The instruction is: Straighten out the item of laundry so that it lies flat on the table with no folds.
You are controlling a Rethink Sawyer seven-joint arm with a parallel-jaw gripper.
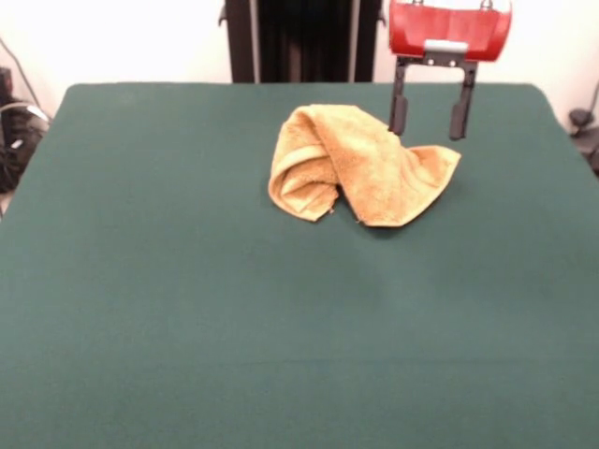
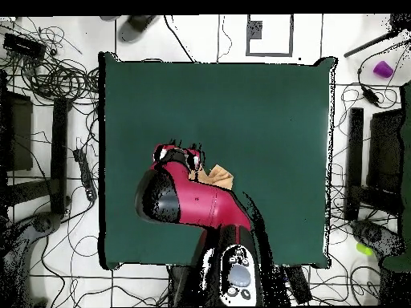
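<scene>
While you looked across the table (image 1: 140, 309) from the front, the towel (image 1: 360, 168) lay in a crumpled heap a little right of centre and toward the far side, nearer the robot. It was folded over itself, with a rolled lobe at its left and a flatter flap tapering to a corner at its right.

Your gripper (image 1: 429, 120) hung from the red wrist just above the towel's far right part. Its two dark fingers (image 1: 399, 105) stood well apart, with nothing between them; they were open and held no cloth. One finger appeared over the towel's back edge, the other just beyond the right corner; whether either touched the cloth could not be told.

From overhead, the arm covered most of the towel (image 2: 219, 176), so only a small orange patch showed beside the gripper (image 2: 178, 154). That view offered little help in picking a grasp point.

To do this step well, you probably needed to aim for a single layer at the exposed right corner, not the thick rolled lobe. Lowering until the fingers straddled that corner, closing firmly, then lifting and drawing outward away from the heap would likely have opened the fold. Pinching several layers at once risked dragging the whole bundle still folded.
</scene>
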